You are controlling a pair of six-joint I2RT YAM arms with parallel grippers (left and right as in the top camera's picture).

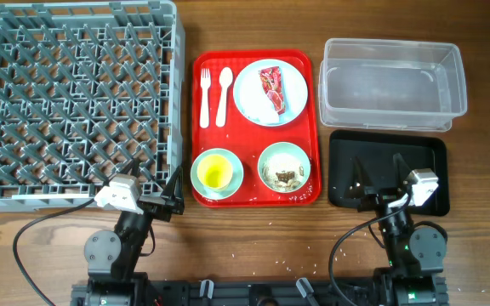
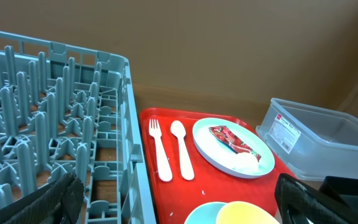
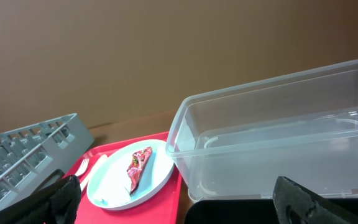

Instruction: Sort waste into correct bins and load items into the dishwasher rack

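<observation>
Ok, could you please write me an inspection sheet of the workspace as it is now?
Surface: wooden table, a few pale specks in front of the red tray.
Job's things: dishwasher rack, clear tub and black tray hold nothing; fork, spoon, plate with wrapper and tissue, cup inside the left bowl, food scraps in the right bowl, all on the red tray.
Clutter: nothing seen.
End effectors: left end effector open at the rack's near edge; right end effector open above the black tray.
Cables: left cable and right cable, both black, loop on the table beside the arms.
Surroundings: plain brown wall behind.
</observation>
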